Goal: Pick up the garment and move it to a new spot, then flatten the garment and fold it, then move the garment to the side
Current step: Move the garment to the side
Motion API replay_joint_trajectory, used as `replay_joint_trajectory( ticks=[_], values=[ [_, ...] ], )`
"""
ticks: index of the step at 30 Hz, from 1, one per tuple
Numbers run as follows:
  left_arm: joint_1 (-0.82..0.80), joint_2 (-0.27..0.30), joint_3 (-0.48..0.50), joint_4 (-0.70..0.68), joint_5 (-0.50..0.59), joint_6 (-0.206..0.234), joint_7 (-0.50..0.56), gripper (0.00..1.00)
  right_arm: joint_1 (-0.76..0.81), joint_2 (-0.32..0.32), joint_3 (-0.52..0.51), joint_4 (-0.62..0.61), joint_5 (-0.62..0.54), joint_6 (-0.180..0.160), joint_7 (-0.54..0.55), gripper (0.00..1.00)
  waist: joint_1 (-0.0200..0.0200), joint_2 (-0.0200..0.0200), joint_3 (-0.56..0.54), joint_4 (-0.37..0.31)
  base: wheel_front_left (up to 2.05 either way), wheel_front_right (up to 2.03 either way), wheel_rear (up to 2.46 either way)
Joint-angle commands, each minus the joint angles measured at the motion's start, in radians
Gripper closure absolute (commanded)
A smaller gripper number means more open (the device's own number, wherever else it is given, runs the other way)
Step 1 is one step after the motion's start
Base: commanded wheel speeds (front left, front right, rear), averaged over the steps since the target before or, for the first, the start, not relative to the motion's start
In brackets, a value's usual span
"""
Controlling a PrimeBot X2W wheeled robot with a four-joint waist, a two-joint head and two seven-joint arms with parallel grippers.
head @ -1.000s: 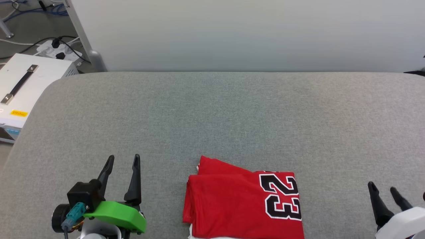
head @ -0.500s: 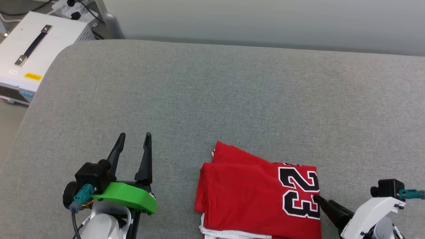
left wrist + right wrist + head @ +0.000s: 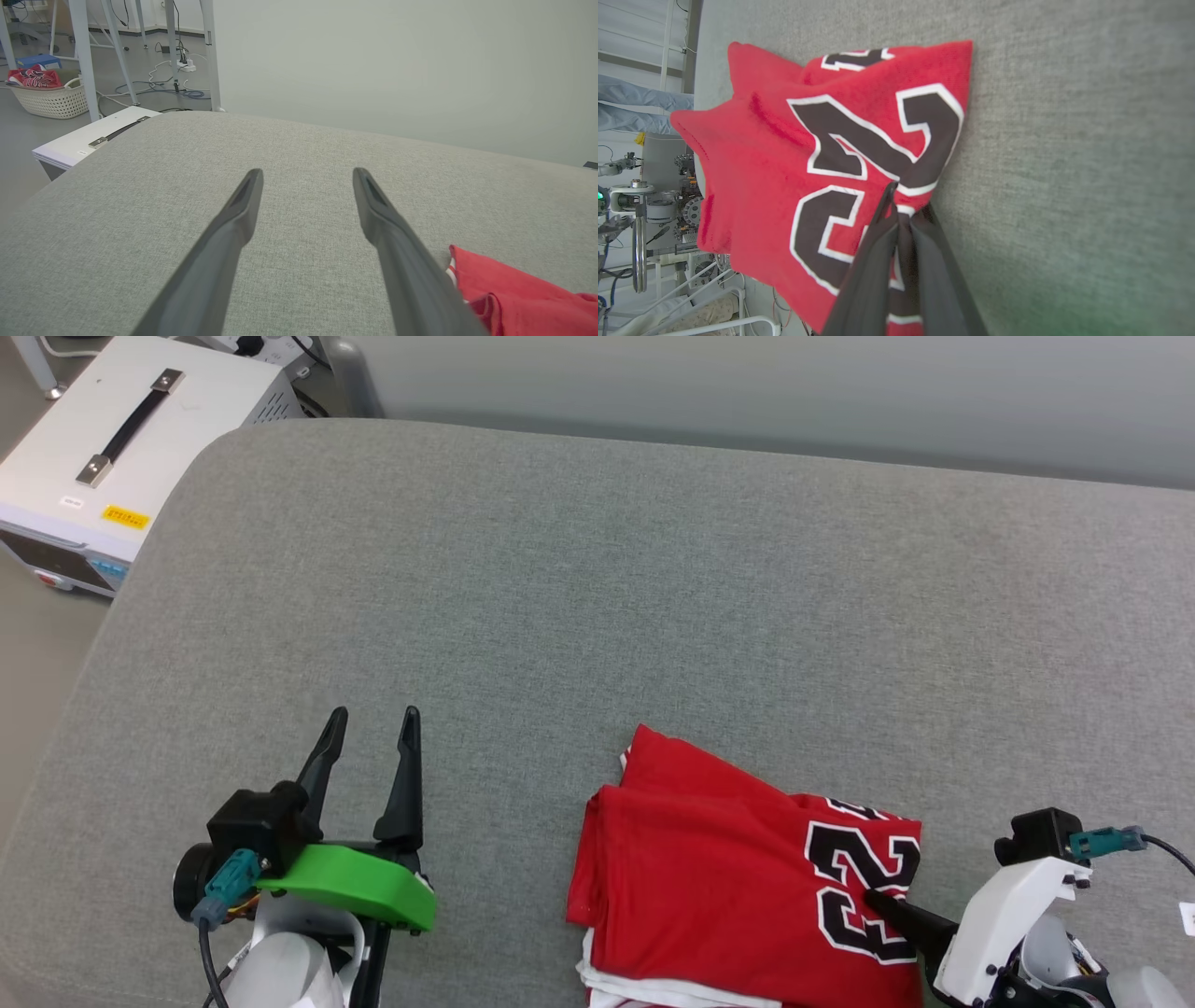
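Garment [image 3: 728, 887]: red, folded into a rough rectangle, lying on grey fabric surface [image 3: 597, 569] close to its near edge, right of centre in the head view. Black, white-outlined numbers 23 on the right-hand part of the top layer. A strip of white peeking out from under the red along the near side. One red corner of a lower layer poking out at the far left.

Pinched at its right edge by right gripper [image 3: 873, 896], about where the two numerals meet. Dark fingers pressed together there, reaching in from the lower right, white wrist housing just behind. Same grip in the right wrist view: Garment [image 3: 784, 163] spread ahead of right gripper [image 3: 906, 210], both fingers closed onto the cloth at the edge of the numerals, with a fold of red and black fabric caught between them and bare grey surface on the other side.

Well apart from left gripper [image 3: 373, 714], off to the left over bare grey fabric, fingers spread wide and holding nothing. In the left wrist view, left gripper [image 3: 307, 171] parted, with a red edge of the Garment [image 3: 514, 294] beyond the right finger, not touching it.

White box with black handle [image 3: 103, 439] past the far left corner of the surface.
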State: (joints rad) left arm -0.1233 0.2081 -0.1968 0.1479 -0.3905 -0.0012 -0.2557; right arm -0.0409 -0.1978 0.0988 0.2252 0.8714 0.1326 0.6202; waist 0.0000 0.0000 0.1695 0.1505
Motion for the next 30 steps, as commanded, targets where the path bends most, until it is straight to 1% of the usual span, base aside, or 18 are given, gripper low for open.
replay_joint_trajectory(
  ticks=[1,5,9,12,15,20,21,22,26,30],
  values=[
    [-0.002,-0.007,0.006,0.001,0.016,-0.007,-0.006,0.00,-0.001,-0.005,0.013,0.006,-0.029,-0.002,0.000,1.00,0.0000,0.0000,-0.021,-0.018,0.00,0.00,0.00],
    [0.017,-0.007,0.018,0.001,0.030,-0.011,-0.006,0.00,-0.021,-0.038,0.004,-0.033,-0.119,-0.002,-0.026,1.00,0.0000,0.0000,-0.053,-0.056,0.00,0.00,0.00],
    [0.036,-0.008,0.030,-0.012,0.039,-0.011,-0.006,0.00,-0.032,-0.076,-0.017,-0.065,-0.255,-0.002,-0.024,1.00,0.0000,0.0000,-0.073,-0.114,0.00,0.00,0.00],
    [0.053,-0.008,0.035,-0.022,0.043,-0.012,-0.006,0.00,-0.034,-0.101,-0.031,-0.092,-0.349,-0.002,-0.006,1.00,0.0000,0.0000,-0.080,-0.175,0.00,0.00,0.00],
    [0.066,-0.010,0.040,-0.043,0.048,-0.009,-0.006,0.00,-0.047,-0.120,-0.040,-0.107,-0.405,-0.002,0.013,1.00,0.0000,0.0000,-0.068,-0.250,0.00,0.00,0.00],
    [0.053,-0.015,0.037,-0.088,0.063,-0.007,-0.006,0.00,-0.117,-0.140,-0.050,-0.101,-0.456,-0.002,0.000,1.00,0.0000,0.0000,-0.024,-0.373,0.00,0.00,0.00],
    [0.049,-0.016,0.038,-0.097,0.066,-0.006,-0.006,0.00,-0.139,-0.140,-0.050,-0.092,-0.459,-0.002,-0.011,1.00,0.0000,0.0000,-0.011,-0.397,0.00,0.00,0.00],
    [0.030,-0.018,0.032,-0.114,0.073,-0.009,-0.006,0.00,-0.201,-0.147,-0.049,-0.054,-0.465,-0.002,-0.057,1.00,0.0000,0.0000,0.031,-0.441,0.00,0.00,0.00],
    [-0.019,-0.006,0.016,-0.136,0.087,-0.022,0.001,0.00,-0.305,-0.178,-0.051,0.014,-0.479,-0.002,-0.132,1.00,0.0000,0.0000,0.114,-0.472,0.00,0.00,0.00],
    [-0.081,0.017,0.006,-0.172,0.098,-0.039,0.026,0.00,-0.415,-0.218,-0.083,0.097,-0.491,-0.002,-0.204,1.00,0.0000,0.0000,0.216,-0.473,0.00,0.00,0.00]
  ],
)
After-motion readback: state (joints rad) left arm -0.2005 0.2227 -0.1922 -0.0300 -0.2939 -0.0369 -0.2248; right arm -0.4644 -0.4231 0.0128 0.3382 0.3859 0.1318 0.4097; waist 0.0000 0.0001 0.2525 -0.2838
